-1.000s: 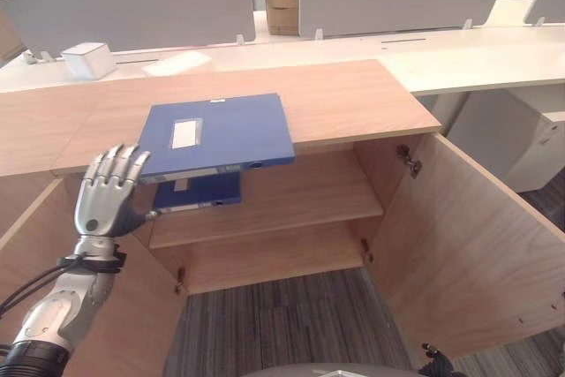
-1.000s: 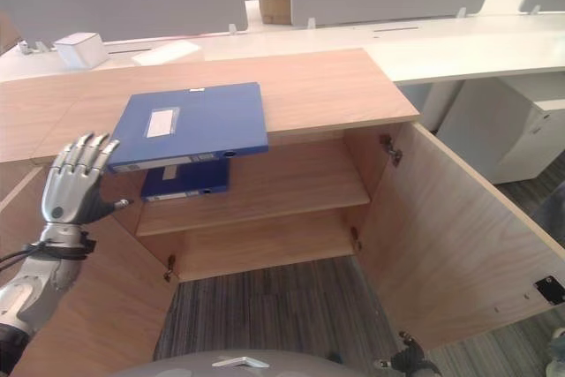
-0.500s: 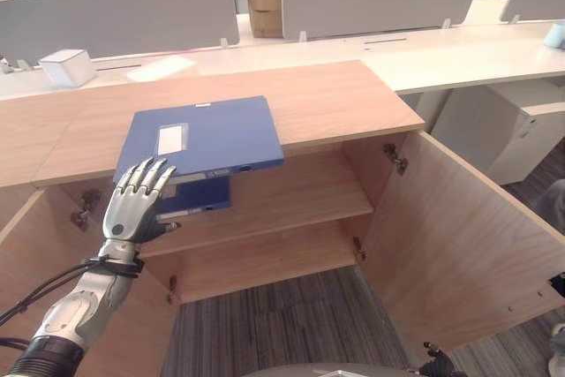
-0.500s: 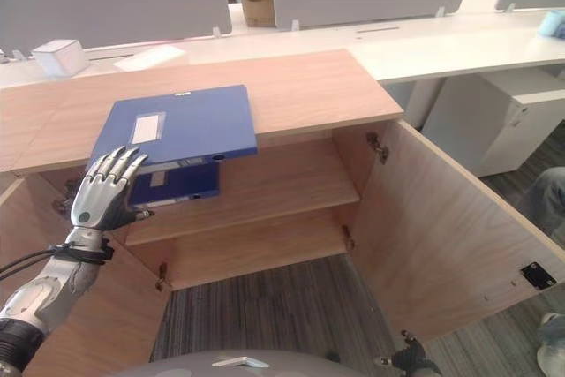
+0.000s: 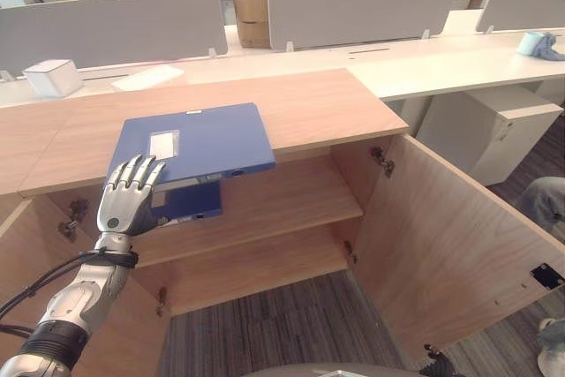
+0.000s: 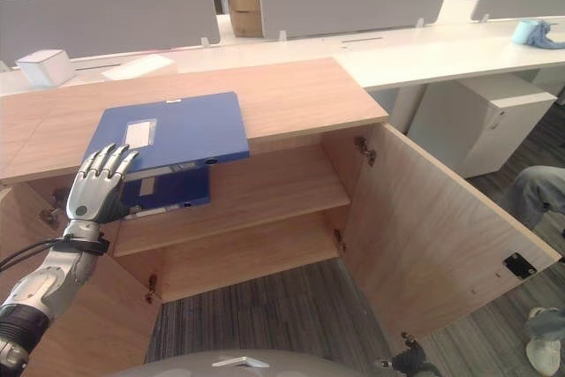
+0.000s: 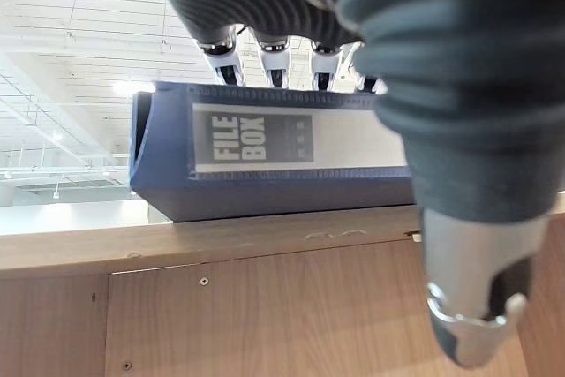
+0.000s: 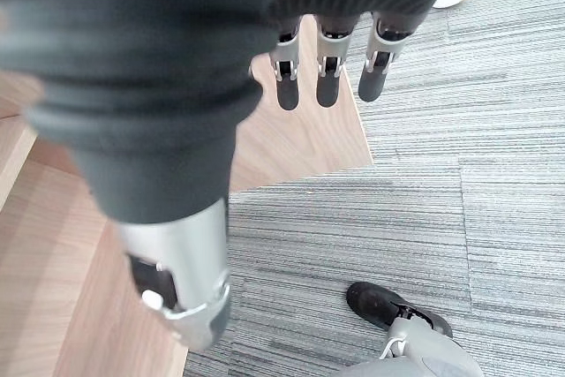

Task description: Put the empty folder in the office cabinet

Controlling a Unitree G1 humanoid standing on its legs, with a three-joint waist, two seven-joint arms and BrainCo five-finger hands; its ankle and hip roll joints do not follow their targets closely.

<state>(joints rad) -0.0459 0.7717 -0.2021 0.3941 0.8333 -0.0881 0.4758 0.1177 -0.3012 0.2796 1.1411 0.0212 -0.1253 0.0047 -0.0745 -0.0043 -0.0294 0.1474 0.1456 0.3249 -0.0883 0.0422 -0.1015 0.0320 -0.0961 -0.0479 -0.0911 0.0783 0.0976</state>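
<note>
Left robot hand (image 5: pixel 125 203), fingers straight, seemingly touching blue folder (image 5: pixel 199 143).

L robot hand (image 7: pixel 291 6) | fingertips over blue folder (image 7: pixel 265 161) | on cabinet top (image 7: pixel 177 245)

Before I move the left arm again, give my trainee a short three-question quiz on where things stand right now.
1. True or false: the blue folder lies flat on the cabinet top, its front edge overhanging the open cabinet.
2. What lies on the upper shelf under that overhang?
A. a white box
B. a second blue folder
C. nothing
3. Fill in: the left hand has its fingers ____ at the folder's near corner.

Key:
1. true
2. B
3. straight; the right hand hangs open above the carpet.
</note>
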